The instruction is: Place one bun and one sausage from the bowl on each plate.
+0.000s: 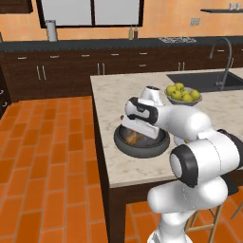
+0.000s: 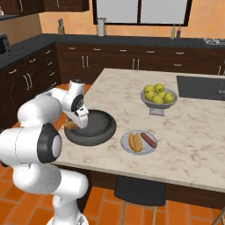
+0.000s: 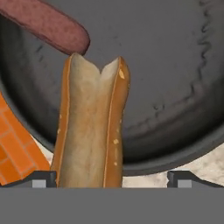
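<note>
Hand view looks straight down into the bowl, where a bun lies lengthwise, split side up, running from the middle of the picture to the bottom edge. The claw is spread wide, its two dark tips low at either side; the bun passes just inside the left tip and well clear of the right one, and nothing is pinched. Whether the left tip touches the bun cannot be told. A sausage lies slantwise beyond the bun's far end, its rounded tip just by the split.

Right base view shows the bowl near the desk edge with the hand lowered over its left side. Just right of the bowl sits a pale plate carrying another bun and another sausage side by side. Farther back stands a fruit bowl. Left base view has the hand over the bowl, with bun colour showing under it.
</note>
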